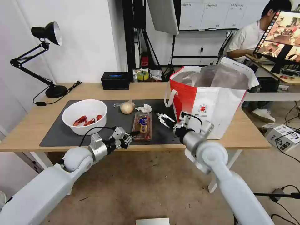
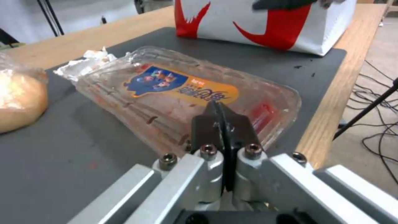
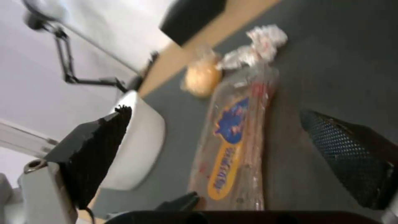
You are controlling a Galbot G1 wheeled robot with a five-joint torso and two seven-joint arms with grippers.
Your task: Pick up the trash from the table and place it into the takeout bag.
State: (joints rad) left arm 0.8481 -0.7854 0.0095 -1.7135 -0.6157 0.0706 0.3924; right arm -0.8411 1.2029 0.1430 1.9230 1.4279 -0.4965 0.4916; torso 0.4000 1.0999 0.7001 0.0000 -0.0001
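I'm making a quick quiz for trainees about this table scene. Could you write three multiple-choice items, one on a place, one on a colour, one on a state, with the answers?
1. Where does the clear tray lie?
A. on the dark mat
B. inside the takeout bag
C. on the floor

2. What colour are the scraps in the white bowl?
A. green
B. red
C. blue

3. How do the left gripper jaws stand?
A. wide open
B. shut on the bun
C. closed together at the tray's near end

Answers:
1 A, the tray rests flat on the mat between bowl and bag.
2 B, red pieces show inside the bowl.
3 C, the left wrist view shows the jaws pressed together at the tray's edge.
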